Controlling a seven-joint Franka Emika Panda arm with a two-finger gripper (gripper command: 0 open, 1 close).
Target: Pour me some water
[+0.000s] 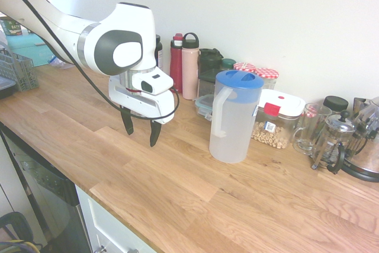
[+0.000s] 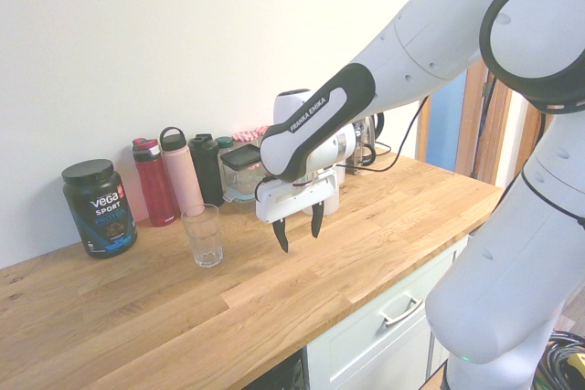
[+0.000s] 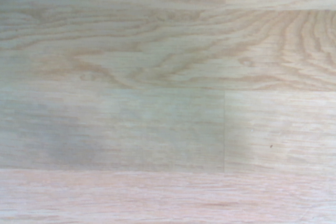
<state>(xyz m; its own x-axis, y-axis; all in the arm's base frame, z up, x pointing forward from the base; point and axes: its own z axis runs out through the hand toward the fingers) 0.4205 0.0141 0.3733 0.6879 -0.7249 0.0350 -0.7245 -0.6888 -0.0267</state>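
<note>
Your gripper (image 1: 141, 133) is hanging wide open, holding nothing, above the countertop (image 1: 177, 194); one water jug (image 1: 234, 117), one glass (image 2: 203, 236) are standing by.

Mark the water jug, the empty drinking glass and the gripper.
water jug (image 1: 234, 124), first exterior view, translucent body.
drinking glass (image 2: 203, 237), second exterior view, clear side wall.
gripper (image 1: 141, 132), first exterior view, midway between its open fingertips.
</note>
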